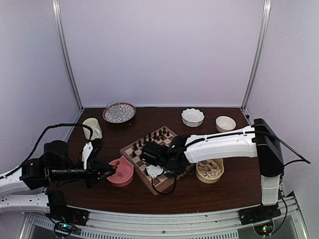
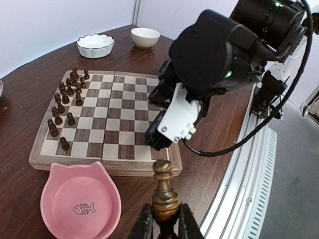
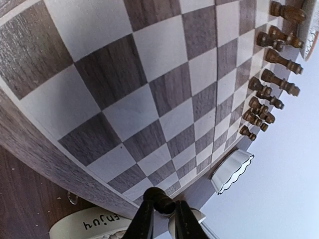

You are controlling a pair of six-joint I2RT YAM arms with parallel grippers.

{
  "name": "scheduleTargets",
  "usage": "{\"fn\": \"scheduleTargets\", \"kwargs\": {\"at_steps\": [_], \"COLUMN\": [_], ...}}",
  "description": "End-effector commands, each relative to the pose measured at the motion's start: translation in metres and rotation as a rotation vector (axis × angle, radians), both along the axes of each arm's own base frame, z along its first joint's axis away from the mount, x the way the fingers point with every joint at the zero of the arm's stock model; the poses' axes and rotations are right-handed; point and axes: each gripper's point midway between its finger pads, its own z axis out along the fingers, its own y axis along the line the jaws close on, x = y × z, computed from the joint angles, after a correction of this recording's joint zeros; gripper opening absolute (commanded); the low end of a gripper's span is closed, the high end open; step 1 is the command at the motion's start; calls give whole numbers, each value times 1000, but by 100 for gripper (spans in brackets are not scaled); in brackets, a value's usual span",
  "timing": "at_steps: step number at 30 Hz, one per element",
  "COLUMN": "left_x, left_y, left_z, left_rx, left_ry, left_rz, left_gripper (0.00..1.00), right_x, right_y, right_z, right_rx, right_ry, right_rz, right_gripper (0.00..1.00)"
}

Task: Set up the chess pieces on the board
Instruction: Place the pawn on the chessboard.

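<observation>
**A:** Chess pieces (image 2: 53, 128) in dark wood stand in ragged rows on the board (image 2: 114, 114), ahead of the left claw (image 2: 165, 221) and off to its left. Where is the one in hand?

**B:** Clamped between that claw's fingers is a dark piece (image 2: 164, 191). It is head up, with its long axis tilted as far as I can judge.

**A:** What lies between it and those rows?

**B:** The pink bowl (image 2: 62, 191), just ahead and left of the claw, right beside the board's near edge. I'd expect the claw to have to pass over it.

**A:** And the other arm?

**B:** The right arm (image 2: 219, 55) hangs over the board's corner, ahead and right of the left claw. Its claw is nearer the rows, but the left one carries the piece. The right claw (image 3: 159, 199) hovers low above the squares. Its fingers look close together, though I cannot tell whether they hold anything.
</observation>
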Motion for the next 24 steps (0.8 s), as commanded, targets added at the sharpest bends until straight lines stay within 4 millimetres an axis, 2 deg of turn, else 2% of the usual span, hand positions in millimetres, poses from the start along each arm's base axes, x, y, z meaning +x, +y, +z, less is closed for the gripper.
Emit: {"fn": "scheduleTargets", "kwargs": {"at_steps": [1,6,11,14,18,21,24], "left_x": [2,3,3,3,3,6,12], "left_y": [4,6,6,6,7,7,10], "left_z": [13,10,7,6,6,5,3], "left_rx": [-13,-7,-5,-3,-1,5,24], "left_ry": [-36,-39,-36,-34,-34,-36,-42], "left_rz": [17,24,26,27,29,40,75], "left_gripper": [0,0,0,0,0,0,0], "right_x": [2,3,3,3,-3,-9,-13], "right_y": [-6,-2,6,9,22,37,44], "right_z": [-2,-7,-9,-5,16,44,68], "right_rx": [-184,-277,-267,-242,-94,102,290], "right_ry": [40,71,76,70,95,104,101], "right_rz": [40,33,48,41,33,23,-20], "right_gripper": [17,13,11,19,26,27,34]}}
